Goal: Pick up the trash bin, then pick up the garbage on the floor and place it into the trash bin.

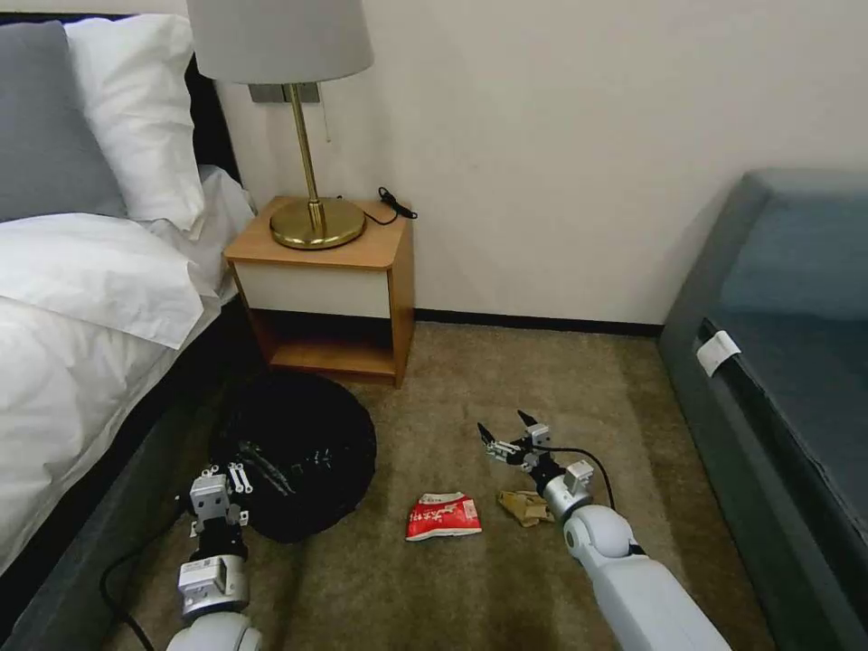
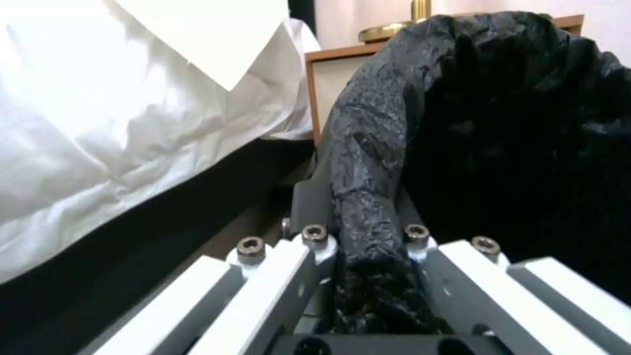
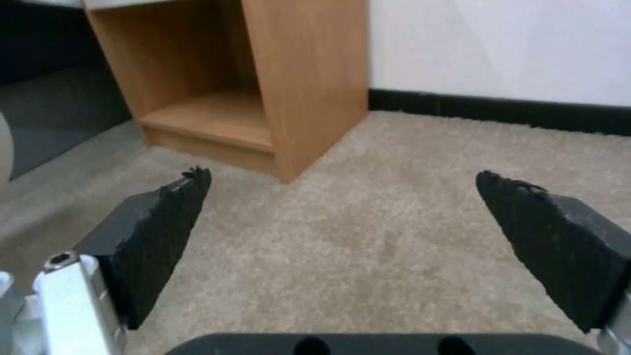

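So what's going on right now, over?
Left hand shut on trash bin rim. Right hand open above carpet, holding nothing. Snack bag, paper wad on floor. Nothing in the way.

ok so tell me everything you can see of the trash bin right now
The trash bin is round and low, its mouth and rim wrapped in a wrinkly, glossy black plastic bag; no bare shell shows. It sits before the wooden nightstand, beside the bed. The left gripper is shut on its left rim, the bagged edge pinched between the fingers. Whether it rests on the carpet or is lifted is unclear.
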Robot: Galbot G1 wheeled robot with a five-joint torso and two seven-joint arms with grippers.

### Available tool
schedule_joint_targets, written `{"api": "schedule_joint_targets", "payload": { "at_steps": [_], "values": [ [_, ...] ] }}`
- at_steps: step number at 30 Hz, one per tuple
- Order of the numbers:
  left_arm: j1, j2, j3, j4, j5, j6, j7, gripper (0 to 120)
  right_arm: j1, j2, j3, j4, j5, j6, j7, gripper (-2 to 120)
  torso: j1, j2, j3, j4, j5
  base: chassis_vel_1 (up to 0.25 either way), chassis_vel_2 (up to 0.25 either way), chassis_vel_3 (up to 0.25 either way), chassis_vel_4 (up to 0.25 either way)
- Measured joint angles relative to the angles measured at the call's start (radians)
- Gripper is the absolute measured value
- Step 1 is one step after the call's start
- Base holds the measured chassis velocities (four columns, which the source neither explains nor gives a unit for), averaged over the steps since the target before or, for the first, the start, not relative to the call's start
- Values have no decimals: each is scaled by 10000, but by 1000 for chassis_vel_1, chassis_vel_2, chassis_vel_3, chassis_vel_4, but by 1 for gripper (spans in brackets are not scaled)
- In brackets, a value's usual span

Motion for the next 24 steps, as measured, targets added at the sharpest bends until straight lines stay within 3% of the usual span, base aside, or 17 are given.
{"api": "schedule_joint_targets", "payload": {
  "at_steps": [9,12,15,24],
  "values": [
    [-427,193,-110,131,-14,123,135,4,1520,107,-1086,-1372,207,-299,-378,100,0,0,1,-1,0,0,0,0,0],
    [-616,288,-150,202,-11,147,198,4,2521,227,-1682,-2308,292,-347,-1000,100,0,0,1,2,-1,0,0,0,0],
    [-828,320,-162,388,-1,150,296,4,3493,412,-2377,-3598,267,-738,-2379,100,1,0,1,2,0,0,0,0,0],
    [-1017,309,-95,621,112,149,324,4,4487,791,-3233,-5261,-559,-1114,-4472,100,1,0,1,1,0,0,0,0,0]
  ]
}}
